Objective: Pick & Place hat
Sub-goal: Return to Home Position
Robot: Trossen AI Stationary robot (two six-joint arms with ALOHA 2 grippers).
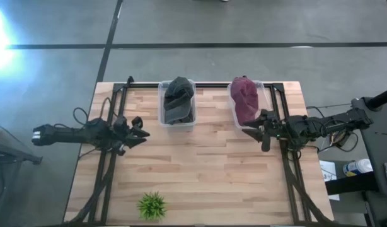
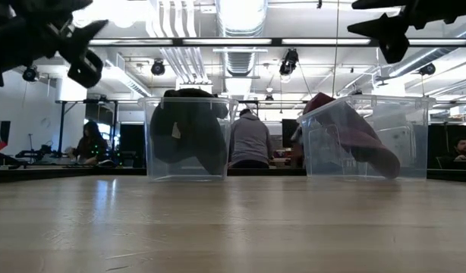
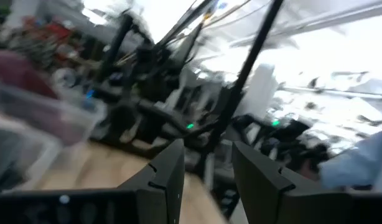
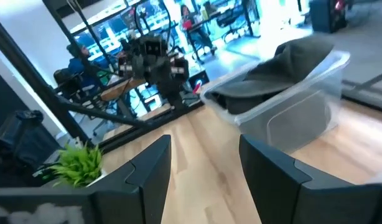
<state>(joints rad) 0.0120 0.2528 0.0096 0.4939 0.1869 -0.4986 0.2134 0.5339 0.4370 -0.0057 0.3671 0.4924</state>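
A dark grey hat [image 1: 179, 99] sits in a clear plastic bin [image 1: 162, 120] at the table's far side; it also shows in the low view [image 2: 189, 129] and the right wrist view [image 4: 284, 68]. A maroon hat [image 1: 245, 98] lies in a second clear bin [image 1: 265, 94] to its right. My left gripper [image 1: 142, 129] hovers open above the table's left part, empty. My right gripper [image 1: 251, 129] hovers open just near of the maroon hat's bin, empty.
A small green plant [image 1: 152, 205] stands near the table's near edge, left of centre. Bare wooden table [image 1: 206, 164] lies between the arms. People sit in the room beyond the table [image 2: 250, 140].
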